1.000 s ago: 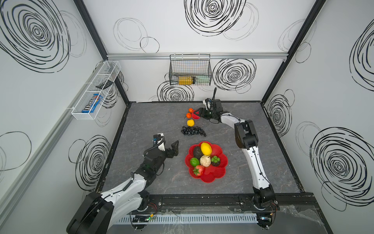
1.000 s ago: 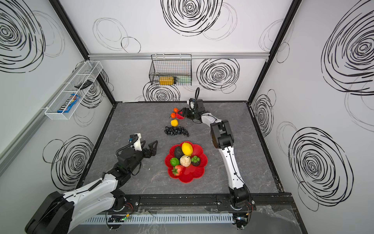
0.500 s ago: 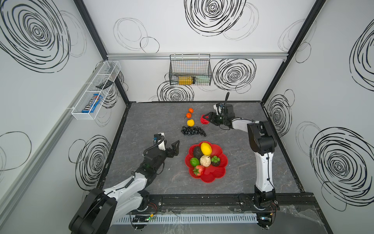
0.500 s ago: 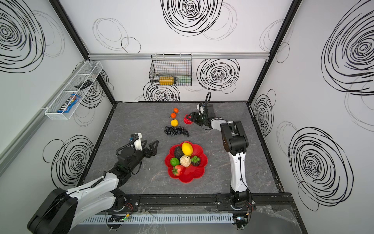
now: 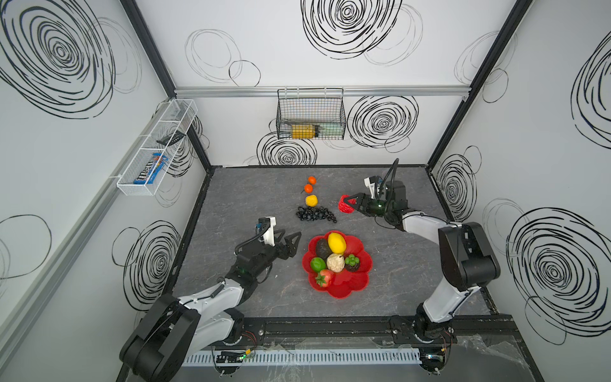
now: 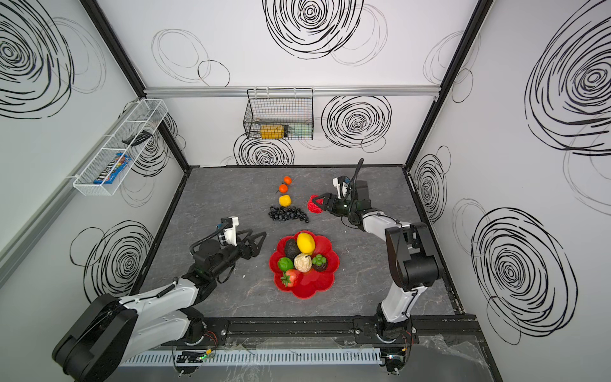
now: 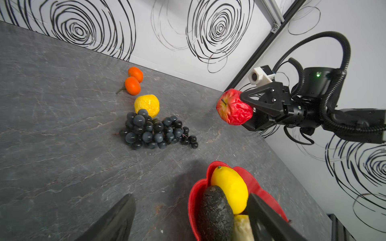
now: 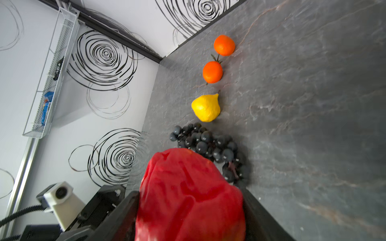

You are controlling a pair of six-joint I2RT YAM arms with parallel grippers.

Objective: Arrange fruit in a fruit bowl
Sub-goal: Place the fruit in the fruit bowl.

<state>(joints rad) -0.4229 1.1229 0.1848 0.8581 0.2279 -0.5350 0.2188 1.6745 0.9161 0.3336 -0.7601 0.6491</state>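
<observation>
Grey stone-patterned tabletop (image 5: pixel 251 198) carries the whole scene. The left arm (image 5: pixel 211 294) reaches in from the near left corner. The left gripper (image 5: pixel 291 235) is just beside the bowl's left edge, its fingers spread wide with nothing between them. The right arm (image 5: pixel 426 228) stretches toward the back right. There the right gripper (image 5: pixel 351 203) is clamped on the red apple (image 7: pixel 232 107), which it holds clear of the surface. The apple is near the right end of the grapes and well apart from the bowl.

The fruit bowl (image 5: pixel 352 286), glossy red with a scalloped rim, sits near the front centre between the two arms. The grape bunch (image 5: pixel 314 214) lies on the table behind it.

Inside the bowl, a lemon (image 5: pixel 336 242) lies at the far edge with an avocado (image 5: pixel 322 248) against it. A beige piece (image 5: pixel 335 263) is in the middle, a dark piece with a green top (image 5: pixel 353 263) on the right and a lime (image 5: pixel 317 264) on the left. A strawberry (image 5: pixel 324 277) is nearest the front.

Past the grapes, a yellow fruit (image 5: pixel 311 200) sits just beside them. Two tangerines (image 5: pixel 308 188) follow in a line toward the back wall.
</observation>
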